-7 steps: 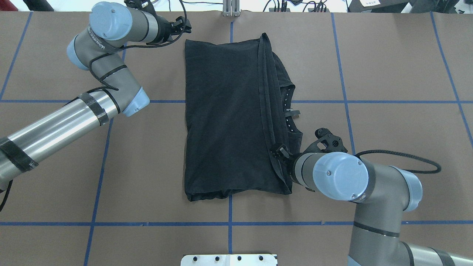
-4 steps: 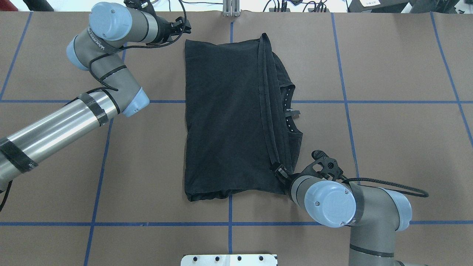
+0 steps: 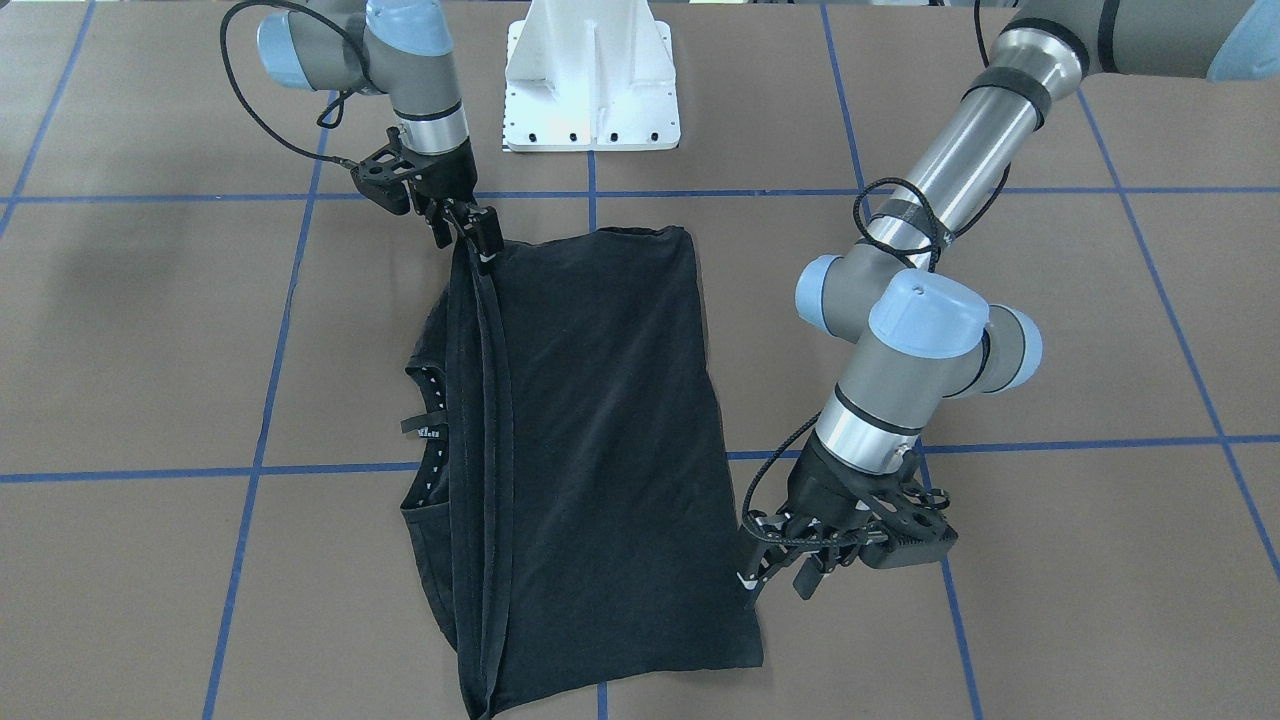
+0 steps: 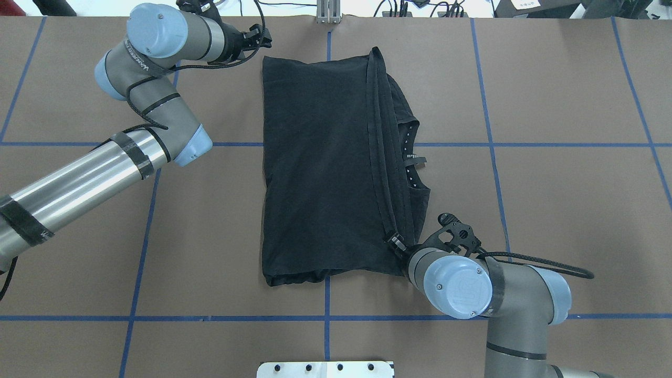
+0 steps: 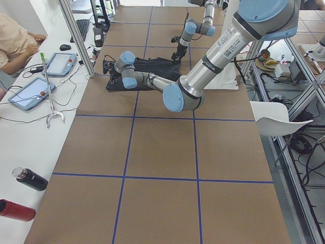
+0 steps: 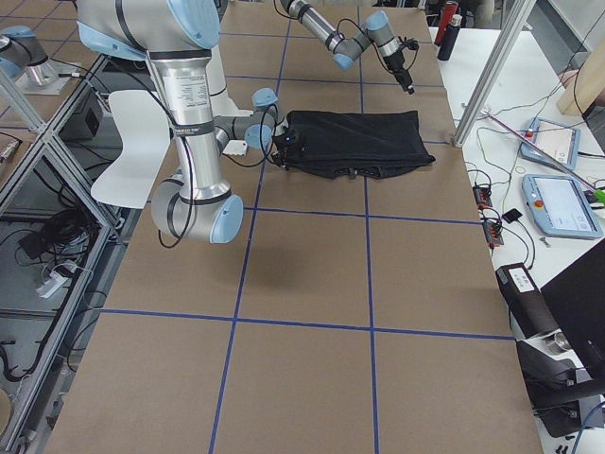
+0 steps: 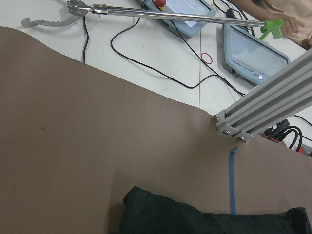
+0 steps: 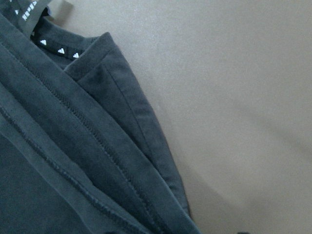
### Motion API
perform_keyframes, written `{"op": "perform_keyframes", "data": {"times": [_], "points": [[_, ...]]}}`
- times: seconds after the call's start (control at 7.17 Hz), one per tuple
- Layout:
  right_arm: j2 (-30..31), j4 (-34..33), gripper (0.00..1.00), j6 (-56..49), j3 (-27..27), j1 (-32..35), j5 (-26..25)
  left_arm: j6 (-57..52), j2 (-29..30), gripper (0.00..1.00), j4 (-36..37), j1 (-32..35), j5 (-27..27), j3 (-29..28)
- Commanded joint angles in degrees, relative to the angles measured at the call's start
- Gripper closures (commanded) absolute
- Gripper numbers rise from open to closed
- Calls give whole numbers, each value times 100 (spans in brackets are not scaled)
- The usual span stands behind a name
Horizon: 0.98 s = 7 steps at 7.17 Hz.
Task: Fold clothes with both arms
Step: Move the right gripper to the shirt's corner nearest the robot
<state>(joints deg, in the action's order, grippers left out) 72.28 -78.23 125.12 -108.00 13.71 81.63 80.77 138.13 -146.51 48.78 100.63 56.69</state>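
The black T-shirt [image 4: 320, 168] lies flat on the brown table [image 4: 551, 210], straight out from the white base [image 3: 590, 70]. It is soft cloth folded into a long box shape. Thick stitched hems [image 4: 380, 157] run in a stripe down one side. The round collar [image 3: 425, 400] peeks out past that stripe, and it has a band of tiny white triangles [image 8: 51, 46] inside. The table top looks dull and smooth, like paper, with thin blue tape lines [image 4: 493, 144] crossing it. The right gripper [image 3: 478, 238] sits at the shirt corner nearest the base, on the end of the hem stripe. Its black fingers are wide apart, and they do not pinch the cloth. The left gripper [image 3: 775, 578] hangs low just beside the shirt corner farthest from the base, on the plain side. Its two fingers are spread apart. The left arm [image 4: 79, 184] and the right arm [image 4: 514, 299] are shiny grey tubes with light blue round caps.
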Motion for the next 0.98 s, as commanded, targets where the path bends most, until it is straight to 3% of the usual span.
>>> {"op": "perform_keyframes", "data": {"times": [0.0,0.14,0.84], "points": [[-56,1,59,12,86,18,-15,0,-5,23,0,0,0,0],[-65,9,100,12,51,35,-16,0,-5,23,0,0,-9,0],[-232,-43,100,12,60,132,-7,9,-67,23,0,0,-9,0]]}}
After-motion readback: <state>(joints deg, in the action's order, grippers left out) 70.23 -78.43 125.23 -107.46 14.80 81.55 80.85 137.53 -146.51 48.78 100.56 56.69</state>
